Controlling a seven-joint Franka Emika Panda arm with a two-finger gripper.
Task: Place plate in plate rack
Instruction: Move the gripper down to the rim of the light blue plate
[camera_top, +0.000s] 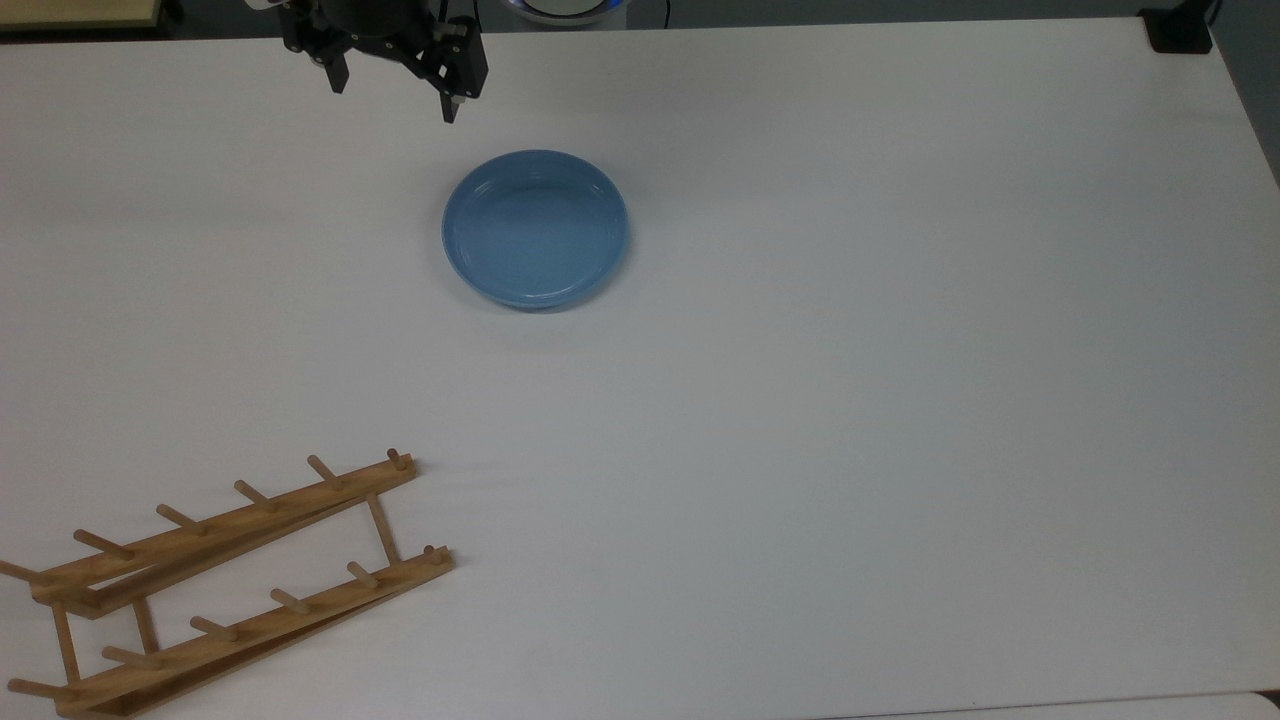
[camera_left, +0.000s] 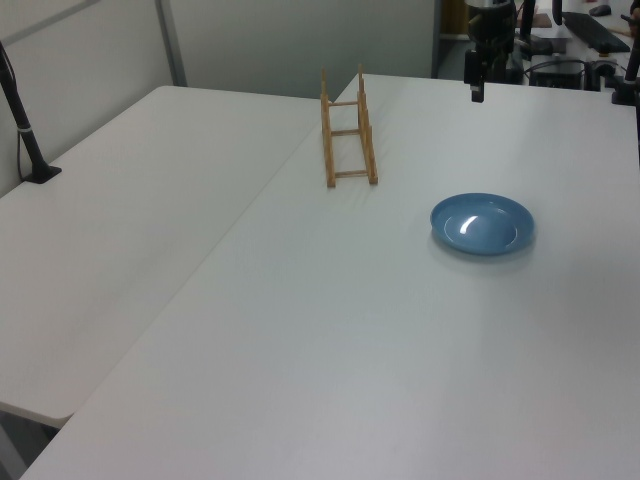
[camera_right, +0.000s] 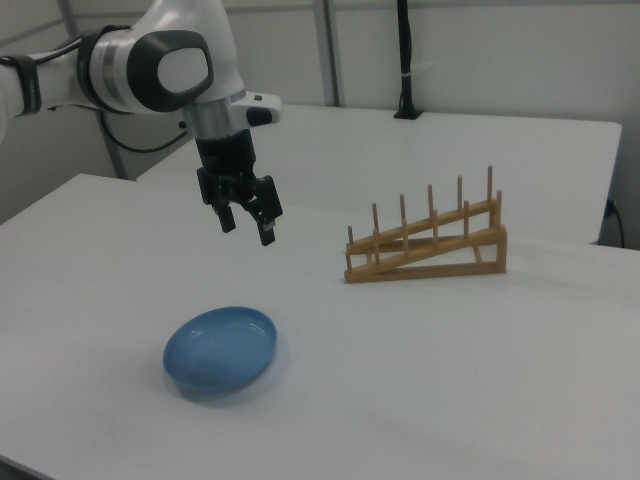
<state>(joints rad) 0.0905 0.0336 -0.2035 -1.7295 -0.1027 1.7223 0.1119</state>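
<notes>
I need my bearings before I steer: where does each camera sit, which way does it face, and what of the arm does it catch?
Top view: overhead, looking down; plate middle, plate rack lower left, open gripper at top edge.
Left view: high at one table end, looking along it; gripper far off.
Right view: raised above the table, facing the rack; arm and gripper.
All three share the plate, rack and gripper.

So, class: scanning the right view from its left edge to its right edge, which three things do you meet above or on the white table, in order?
Plate → gripper → plate rack. The plate's centre lies slightly left of the gripper hanging above the table; the plate rack stands well to the right view's right.
</notes>
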